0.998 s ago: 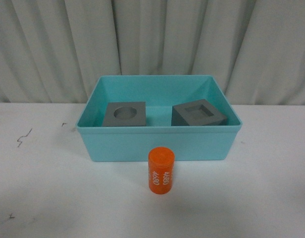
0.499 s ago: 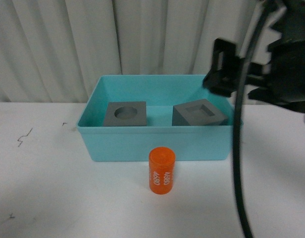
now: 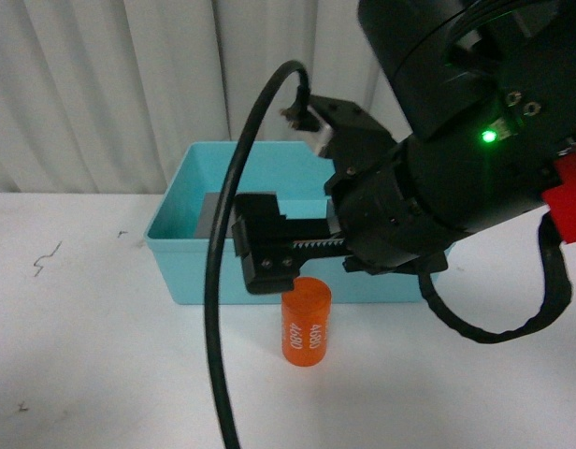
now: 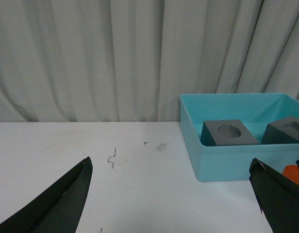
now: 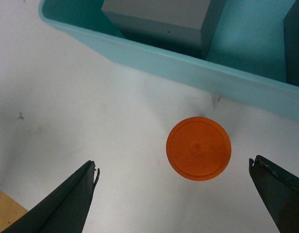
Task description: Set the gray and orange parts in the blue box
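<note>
**Right arm blocks most of the blue box; orange cylinder stands outside it**

In the front view the arm and its black cable cover the box's middle and right side. Only its left end and a sliver of gray inside show. The left wrist view gives more. The gray cube with the round recess sits inside the box, and the gray cube with the square recess is beside it, cut off by the frame edge.

The cylinder is bright orange and stands upright on the white bench, just in front of the box's near wall. "4680" is printed twice in white down its side.

The right hand hangs over it with fingers spread wide. The round orange top shows between them, and neither finger touches it. The left hand is also spread apart and holds nothing.
</note>
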Available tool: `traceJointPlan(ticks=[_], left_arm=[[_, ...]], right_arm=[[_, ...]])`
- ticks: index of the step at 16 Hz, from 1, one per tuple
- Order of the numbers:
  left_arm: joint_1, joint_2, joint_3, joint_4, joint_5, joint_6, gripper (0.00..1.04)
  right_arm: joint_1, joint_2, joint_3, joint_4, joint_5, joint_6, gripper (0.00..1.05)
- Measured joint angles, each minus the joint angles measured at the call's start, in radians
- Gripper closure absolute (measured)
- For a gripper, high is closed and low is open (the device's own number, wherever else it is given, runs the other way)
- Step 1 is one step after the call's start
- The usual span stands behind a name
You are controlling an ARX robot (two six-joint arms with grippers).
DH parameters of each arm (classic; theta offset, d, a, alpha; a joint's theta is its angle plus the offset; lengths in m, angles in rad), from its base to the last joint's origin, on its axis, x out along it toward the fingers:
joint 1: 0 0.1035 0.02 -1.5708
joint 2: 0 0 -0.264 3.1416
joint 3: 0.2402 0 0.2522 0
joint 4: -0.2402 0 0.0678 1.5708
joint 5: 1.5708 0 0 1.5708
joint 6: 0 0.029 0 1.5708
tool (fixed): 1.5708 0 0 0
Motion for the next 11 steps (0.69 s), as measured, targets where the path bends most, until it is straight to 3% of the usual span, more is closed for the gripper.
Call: traceJointPlan(ticks=[4,11], left_arm=[[0.0,0.0,0.0,0.0,0.0,0.0,0.07],[0.0,0.0,0.0,0.0,0.0,0.0,0.07]], right_arm=[[0.003,0.089,0.078,-0.053,0.053,-0.061,0.06],[-0.005,0.152,0.095,-0.025,0.032,-0.082,0.06]])
